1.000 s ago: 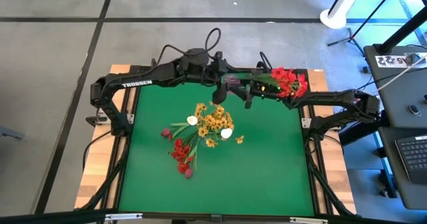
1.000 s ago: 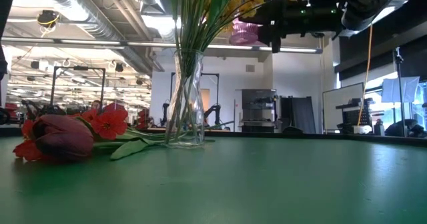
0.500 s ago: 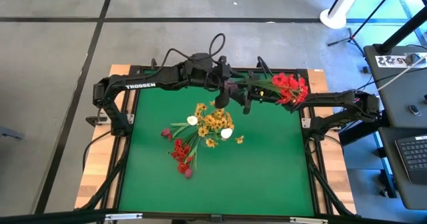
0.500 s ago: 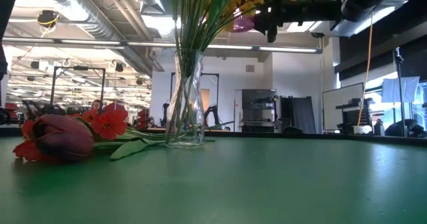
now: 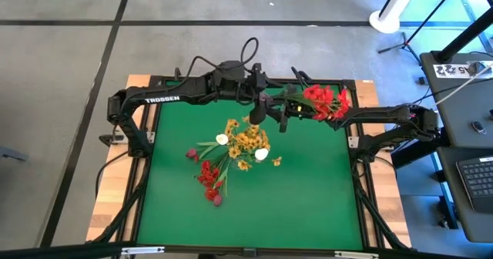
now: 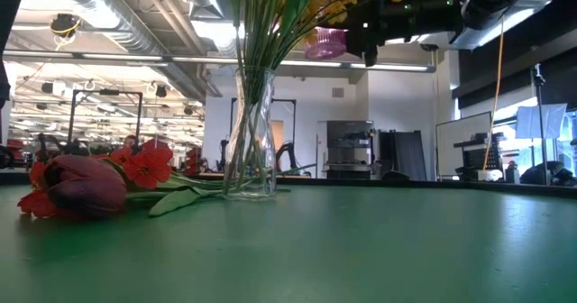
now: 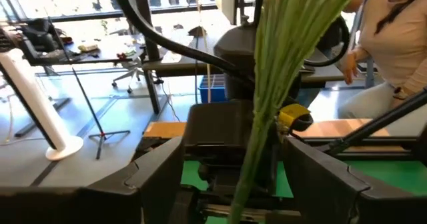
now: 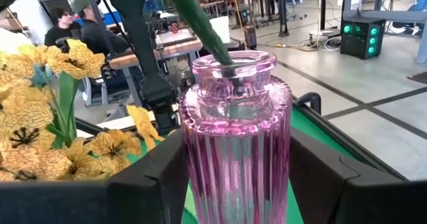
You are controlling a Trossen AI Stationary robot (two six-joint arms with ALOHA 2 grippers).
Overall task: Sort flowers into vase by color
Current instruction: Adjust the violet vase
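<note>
Flowers with red tops [image 5: 325, 102] hang in the air near the back edge of the table [image 5: 308, 205]. Their green stems [image 7: 267, 117] run between the fingers [image 7: 157, 177] of the left gripper [image 5: 258, 111]. Those fingers stand wide apart. There is a gap on one side of the stems, so they are not squeezed. One stem goes down into the mouth of the pink vase [image 8: 235, 144].

The right gripper [image 5: 282, 116] is just beside the left one. Its fingers [image 8: 150, 184] press on both sides of the pink vase and hold it up, well above the table.

Just in front of both grippers, and lower, stands the glass vase [image 6: 250, 132] with yellow flowers [image 5: 248, 139]. More red flowers [image 5: 208, 178] and a dark bud [image 6: 86, 184] lie on the table past it, on the left arm's side. On the right arm's side there is a wide stretch of green to move over.
</note>
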